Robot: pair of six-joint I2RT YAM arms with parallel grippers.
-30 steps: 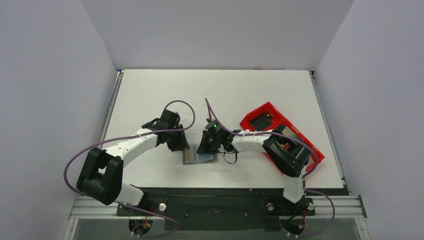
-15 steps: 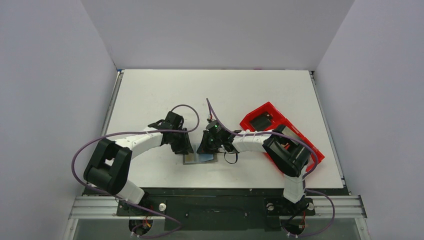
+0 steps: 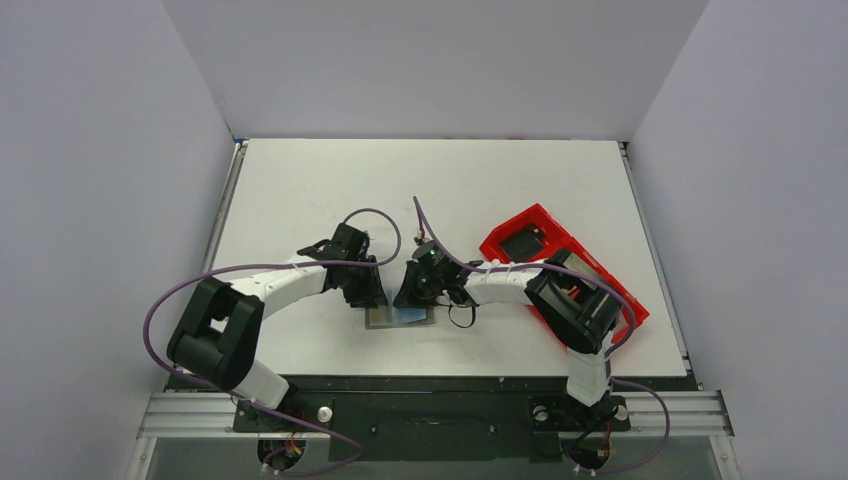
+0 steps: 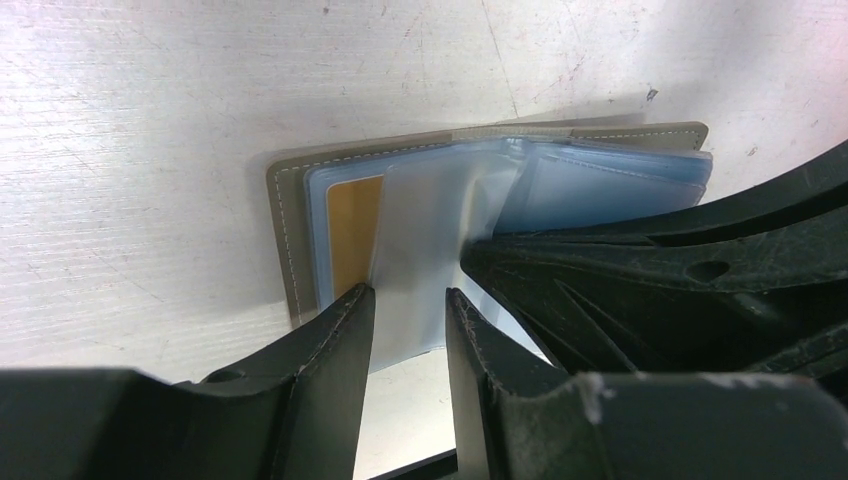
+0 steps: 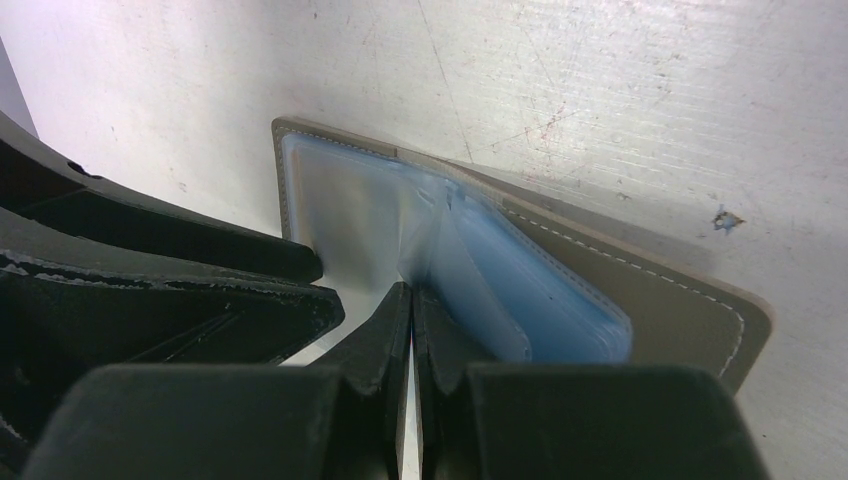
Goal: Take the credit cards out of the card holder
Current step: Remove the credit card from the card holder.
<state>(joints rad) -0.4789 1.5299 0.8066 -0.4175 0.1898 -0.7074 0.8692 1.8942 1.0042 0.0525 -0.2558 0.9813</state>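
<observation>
Centre stage near the front edge of the scuffed white table (image 3: 300,190), the card holder (image 4: 285,225) lies spread open between the two black grippers. Its taupe-grey cover is edged with pale stitching, and a fan of glossy, blue-tinted translucent sleeves rises from the spine. One yellow-orange credit card (image 4: 356,240) shows in the wallet's outer pocket in the left wrist view, tucked flat behind the plastic.

The left gripper (image 4: 405,300) stands part open, its matte ribbed fingers (image 4: 340,335) astride a loose frosted sleeve. One tip touches the card pocket's edge, and neither finger is clamped on anything.

The right gripper (image 5: 412,295) is closed, its fingers pressed together with the tips nosing into the crease where the sleeves meet. Whether a sleeve is pinched between them cannot be told.

A long red plastic tray (image 3: 522,220) sits off to the right, well apart from the wallet
</observation>
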